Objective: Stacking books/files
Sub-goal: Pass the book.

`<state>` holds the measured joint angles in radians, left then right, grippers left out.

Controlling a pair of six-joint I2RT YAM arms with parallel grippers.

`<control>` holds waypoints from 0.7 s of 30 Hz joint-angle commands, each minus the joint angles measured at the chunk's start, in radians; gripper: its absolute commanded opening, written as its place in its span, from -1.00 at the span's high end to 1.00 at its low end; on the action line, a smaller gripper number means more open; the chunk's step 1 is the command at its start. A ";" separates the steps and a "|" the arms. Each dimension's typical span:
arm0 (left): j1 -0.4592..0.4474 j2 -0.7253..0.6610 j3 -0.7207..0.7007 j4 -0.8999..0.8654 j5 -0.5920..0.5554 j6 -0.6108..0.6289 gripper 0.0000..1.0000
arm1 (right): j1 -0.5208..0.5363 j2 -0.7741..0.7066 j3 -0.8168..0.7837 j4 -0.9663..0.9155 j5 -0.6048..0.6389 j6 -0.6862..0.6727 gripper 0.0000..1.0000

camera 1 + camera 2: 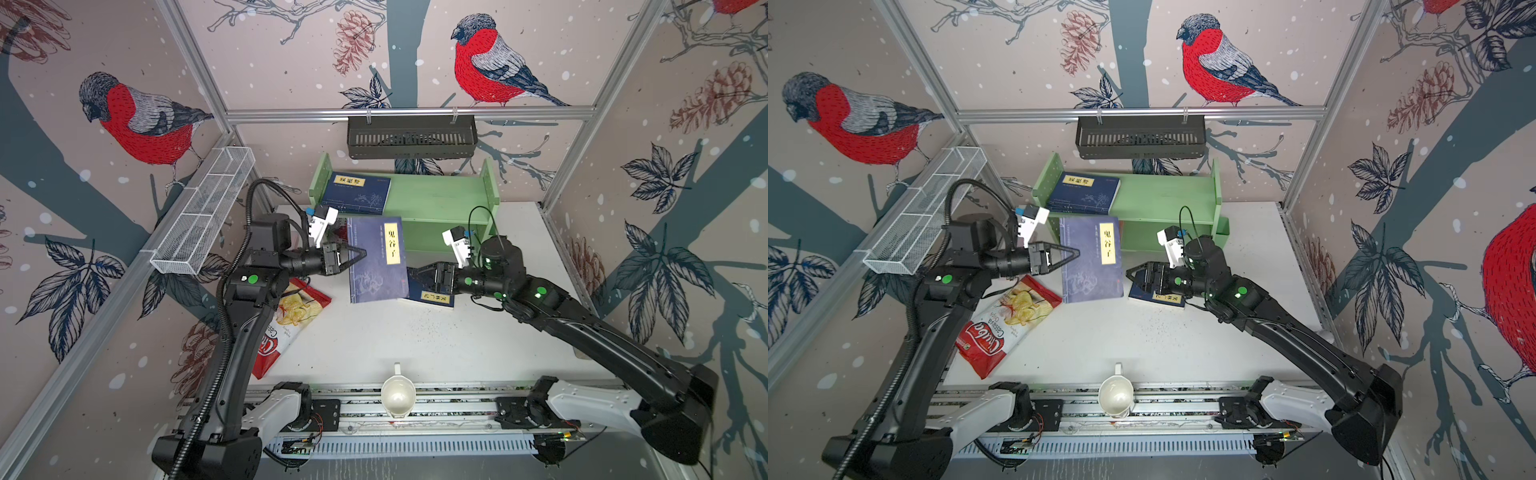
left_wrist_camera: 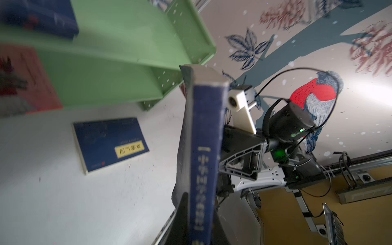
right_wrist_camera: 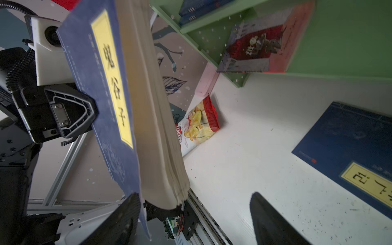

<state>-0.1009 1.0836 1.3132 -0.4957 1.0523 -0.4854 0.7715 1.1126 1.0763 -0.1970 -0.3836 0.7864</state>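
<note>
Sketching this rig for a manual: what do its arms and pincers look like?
The left arm, trailed by a ribbed black hose, and right arm are black with white base links and green stickers. The left pincer and right pincer have black triangular fingers and white camera blocks.

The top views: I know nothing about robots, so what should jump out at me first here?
A navy book with a yellow label hangs in the air above the white table, pinched at its spine edge by the left gripper, while the right gripper stands open at its other edge. Behind it is a green shelf with another navy book on top. Big red-breasted birds cover the walls.
</note>
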 commanded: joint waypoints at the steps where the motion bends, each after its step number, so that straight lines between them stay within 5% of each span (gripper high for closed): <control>1: 0.001 0.050 0.094 0.446 -0.011 -0.313 1.00 | -0.001 -0.031 0.053 0.073 0.037 -0.013 -0.65; 8: 0.001 0.180 0.174 0.748 -0.251 -0.602 1.00 | 0.004 0.030 0.121 0.237 -0.026 0.038 -0.67; 15: 0.002 0.271 0.106 0.962 -0.305 -0.867 1.00 | 0.017 0.210 0.197 0.467 -0.059 0.086 -0.67; 21: 0.015 0.283 0.060 0.992 -0.311 -0.894 1.00 | 0.021 0.344 0.301 0.532 -0.069 0.099 -0.68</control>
<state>-0.0910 1.3712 1.3838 0.3550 0.7551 -1.3178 0.7959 1.4265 1.3407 0.2417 -0.4393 0.8650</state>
